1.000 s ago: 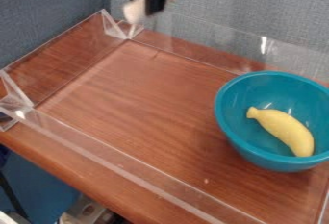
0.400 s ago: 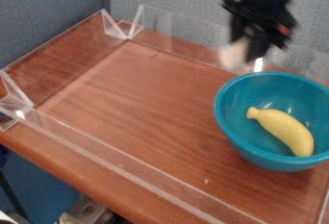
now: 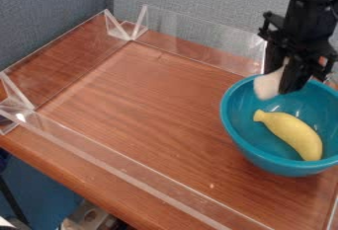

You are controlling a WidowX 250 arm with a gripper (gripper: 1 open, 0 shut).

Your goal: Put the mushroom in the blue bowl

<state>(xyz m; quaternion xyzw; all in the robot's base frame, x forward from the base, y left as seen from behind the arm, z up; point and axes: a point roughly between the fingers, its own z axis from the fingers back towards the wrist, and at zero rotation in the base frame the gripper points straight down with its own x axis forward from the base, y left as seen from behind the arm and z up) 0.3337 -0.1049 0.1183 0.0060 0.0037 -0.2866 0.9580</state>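
My black gripper point(image 3: 290, 79) hangs over the back left part of the blue bowl point(image 3: 239, 127), pointing straight down. It is shut on the mushroom point(image 3: 270, 87), whose cream-white stem shows just left of the fingers; the cap is hidden. The mushroom hovers above the bowl's rim, apart from the bowl's floor. The teal bowl sits at the right side of the wooden table.
A yellow banana point(image 3: 291, 135) lies inside the bowl, toward its right. Clear acrylic walls point(image 3: 79, 38) fence the wooden tabletop point(image 3: 132, 96) on all sides. A blue-grey backdrop stands behind. The table's front edge runs along the lower left.
The gripper has carried the mushroom from the back left of the table rightward and downward, ending above the bowl. The bowl and the banana have stayed put.
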